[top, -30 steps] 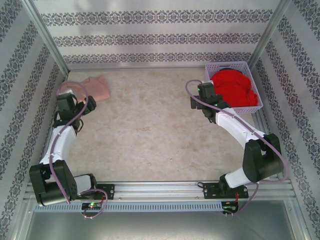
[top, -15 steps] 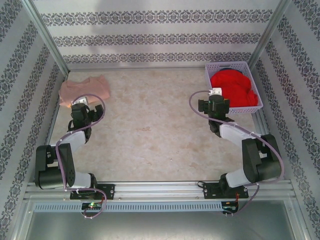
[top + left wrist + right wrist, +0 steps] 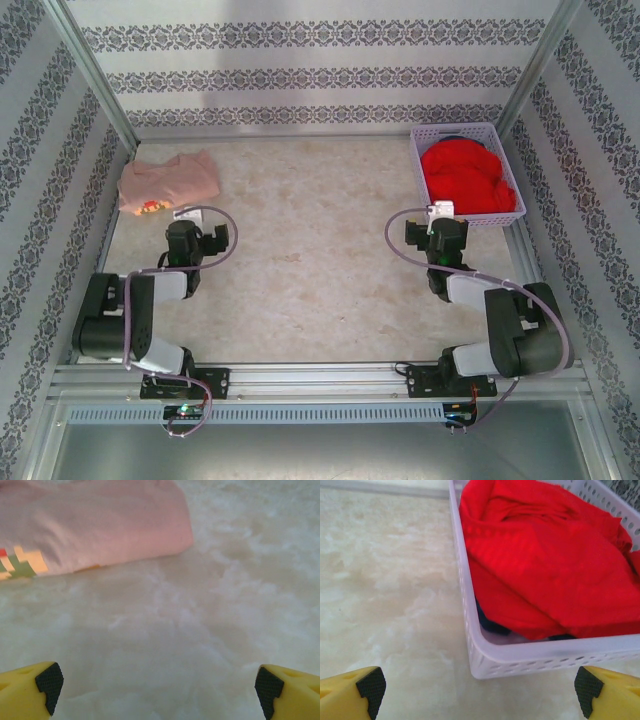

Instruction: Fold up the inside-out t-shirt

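A bright red crumpled cloth garment (image 3: 466, 176) fills the pale lilac perforated plastic basket (image 3: 497, 218) at the marbled beige surface's (image 3: 310, 260) far right corner.

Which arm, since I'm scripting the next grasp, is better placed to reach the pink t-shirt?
Left: the left gripper, open, faces the t-shirt nearby; the right gripper faces the basket of red clothing.

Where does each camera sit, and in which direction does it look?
Top external: above and behind the bases, looking down on table, left arm, right arm, t-shirt, basket.
Left wrist: low, facing the t-shirt; open left gripper below.
Right wrist: low, facing the basket's red garment; open right gripper below.
Shared: t-shirt, top and left wrist; basket, top and right wrist.
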